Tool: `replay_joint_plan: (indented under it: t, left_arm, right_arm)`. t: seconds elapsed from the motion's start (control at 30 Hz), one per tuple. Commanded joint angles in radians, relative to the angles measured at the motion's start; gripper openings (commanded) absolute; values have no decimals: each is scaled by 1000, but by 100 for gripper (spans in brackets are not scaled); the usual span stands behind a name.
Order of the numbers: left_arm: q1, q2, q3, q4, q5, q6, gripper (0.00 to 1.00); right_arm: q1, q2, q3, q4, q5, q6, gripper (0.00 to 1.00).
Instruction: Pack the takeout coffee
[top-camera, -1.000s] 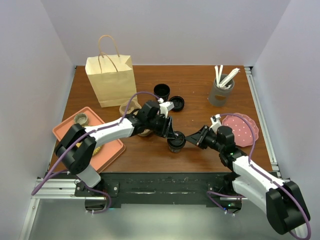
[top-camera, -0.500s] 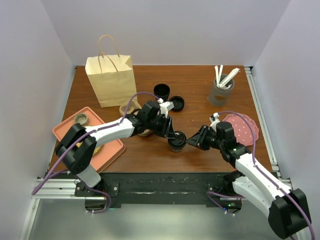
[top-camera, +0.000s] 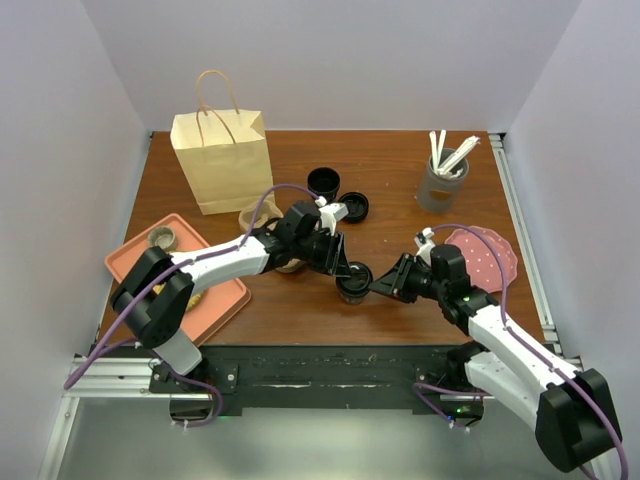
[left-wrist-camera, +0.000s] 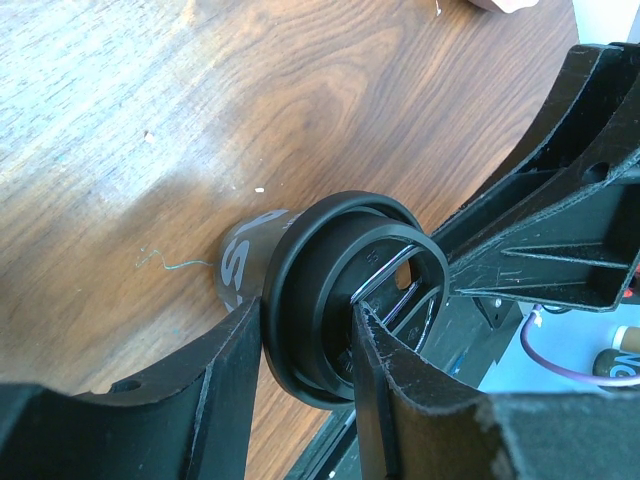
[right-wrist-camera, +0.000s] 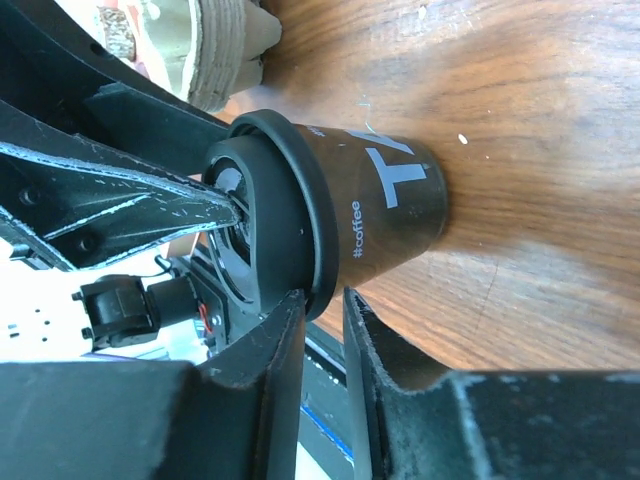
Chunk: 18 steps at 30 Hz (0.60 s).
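Left gripper (left-wrist-camera: 308, 315): clamped across lid rim of takeout coffee (top-camera: 352, 287) | right gripper (right-wrist-camera: 322, 300): jaws nearly together at lid edge, grip indeterminate | location: upright on table (top-camera: 400, 170) | remaining: lift, transfer into paper bag (top-camera: 222, 160)

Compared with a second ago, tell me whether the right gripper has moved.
Yes, slightly: the right gripper has slid toward the front edge of the table, staying beside the takeout coffee's lid.
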<state>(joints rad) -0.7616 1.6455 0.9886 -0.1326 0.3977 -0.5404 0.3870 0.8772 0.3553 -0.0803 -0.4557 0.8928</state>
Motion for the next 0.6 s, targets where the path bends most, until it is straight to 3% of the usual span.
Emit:
replay_joint_plan:
  t: [0.0, 0.2, 0.33, 0.57]
  left_arm:
    - [-7, 148, -110, -317, -240, 71, 31]
    - [-5, 151, -123, -320, -252, 40, 30]
    - [-5, 142, -146, -328, -258, 11, 29]
    - [-5, 76, -160, -345, -226, -56, 30]
  right_arm:
    - [3, 31, -58, -6, 77, -5, 17]
    - [4, 25, -122, -92, 219, 6, 5]
    - [4, 74, -142, -50, 246, -5, 4]
    - [4, 155, 25, -35, 226, -119, 18]
